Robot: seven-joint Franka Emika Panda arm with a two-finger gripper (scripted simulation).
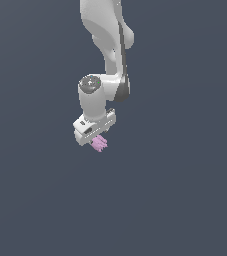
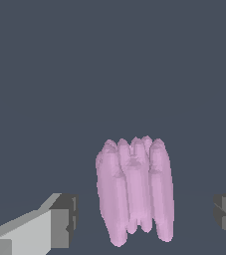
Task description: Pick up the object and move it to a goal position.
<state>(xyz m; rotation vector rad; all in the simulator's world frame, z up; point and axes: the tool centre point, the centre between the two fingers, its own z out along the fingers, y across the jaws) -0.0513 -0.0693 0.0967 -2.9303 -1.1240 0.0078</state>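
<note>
Gripper (image 1: 96, 137) positioned over object (image 1: 100, 143).
I see 2 fingers (image 2: 59, 221) spread wide, gripping nothing; the pink object (image 2: 134, 191) sits between them, clear of both pads, just below the hand.

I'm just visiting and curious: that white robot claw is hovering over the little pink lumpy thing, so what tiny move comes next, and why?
Probably closing the white gripper. In the wrist view its grey fingertips stand open on either side of the small pink-lilac lobed object, with gaps on both sides, so nothing is gripped yet.
</note>
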